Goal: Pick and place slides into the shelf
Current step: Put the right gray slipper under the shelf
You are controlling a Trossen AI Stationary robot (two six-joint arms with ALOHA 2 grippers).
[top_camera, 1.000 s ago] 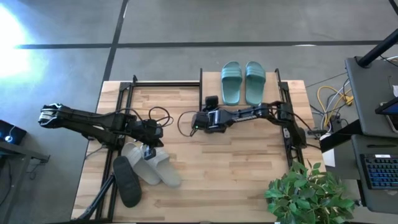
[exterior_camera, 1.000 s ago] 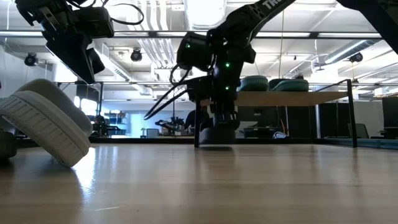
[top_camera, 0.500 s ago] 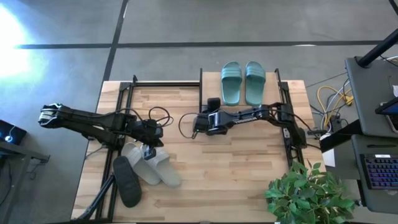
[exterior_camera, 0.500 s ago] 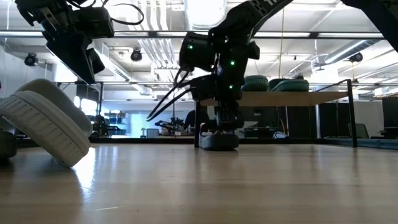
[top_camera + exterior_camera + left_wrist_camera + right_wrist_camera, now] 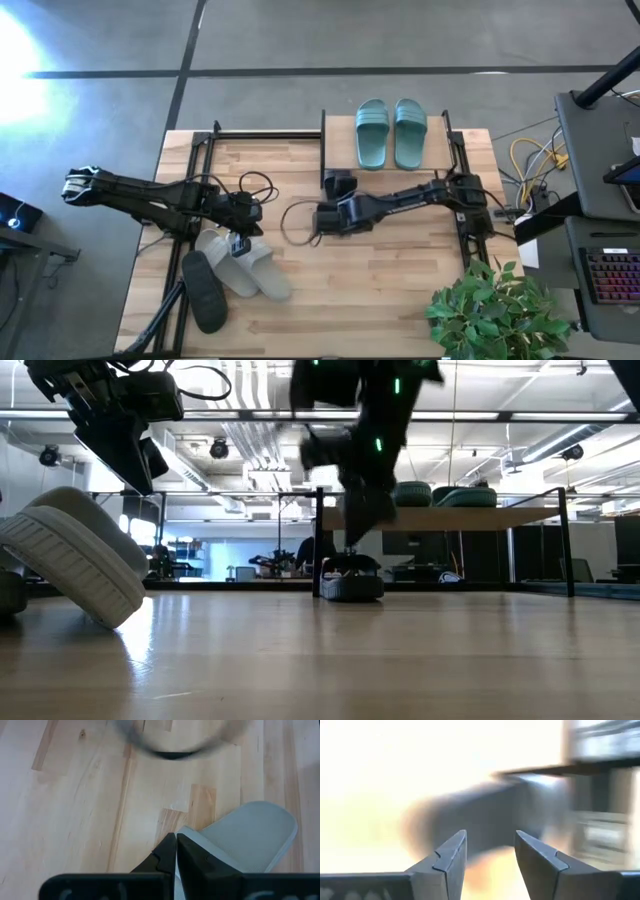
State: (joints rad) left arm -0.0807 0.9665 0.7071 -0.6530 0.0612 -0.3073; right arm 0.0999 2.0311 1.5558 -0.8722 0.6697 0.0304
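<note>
Notably, the right gripper [image 5: 322, 219] hovers with its fingers apart and empty, a black slide [image 5: 340, 183] lying just beyond it at the shelf [image 5: 323, 140], seemingly freshly set down. The left gripper [image 5: 243, 243], fingers together, waits above the grey slides [image 5: 245, 265], likely queued next.

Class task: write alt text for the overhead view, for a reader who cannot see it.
Seen from above, the right gripper hangs open mid-table, near a black slide beside the shelf, which holds two teal slides. The left gripper, shut, is above grey slides.
</note>
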